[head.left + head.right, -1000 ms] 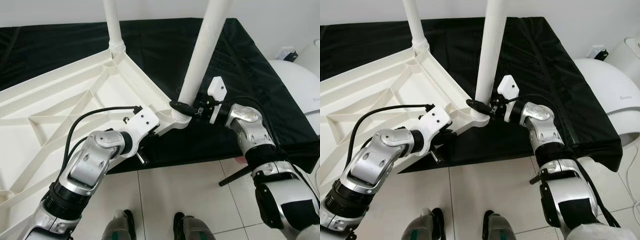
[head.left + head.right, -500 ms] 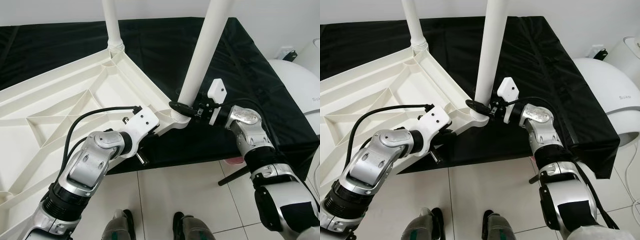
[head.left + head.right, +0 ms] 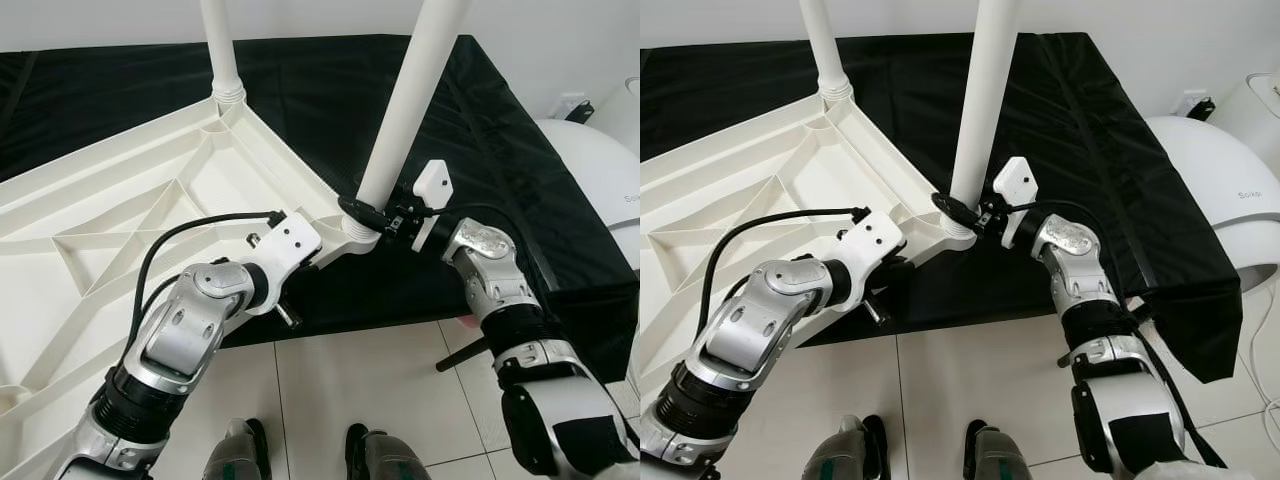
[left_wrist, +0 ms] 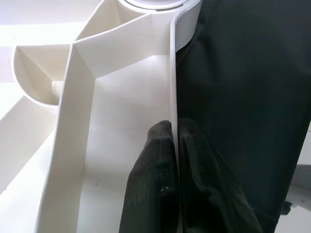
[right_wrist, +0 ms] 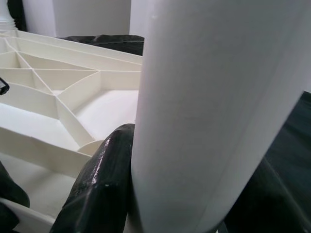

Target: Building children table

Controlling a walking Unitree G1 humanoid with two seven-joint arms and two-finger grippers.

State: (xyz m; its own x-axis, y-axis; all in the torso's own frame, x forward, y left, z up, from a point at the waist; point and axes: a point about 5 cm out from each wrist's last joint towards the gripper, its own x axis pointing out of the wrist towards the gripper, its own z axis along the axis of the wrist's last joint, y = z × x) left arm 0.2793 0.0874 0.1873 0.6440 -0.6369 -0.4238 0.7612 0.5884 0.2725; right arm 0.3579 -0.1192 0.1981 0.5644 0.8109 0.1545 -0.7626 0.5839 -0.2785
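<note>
Left wrist view: left gripper (image 4: 175, 145) clamped on tabletop rim (image 4: 172, 77) — right gripper (image 3: 958, 210) grips leg (image 3: 985, 100) at 1 o'clock.

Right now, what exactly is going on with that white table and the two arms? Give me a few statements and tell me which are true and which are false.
1. The white tabletop lies upside down, ribs showing. True.
2. The right gripper is closed around the base of the near leg. True.
3. The left gripper holds a screwdriver. False: it pinches the tabletop's thin rim.
4. The tabletop rests on a red cloth. False: the black cloth lies beneath it.
5. A far leg stands in another corner. True.
</note>
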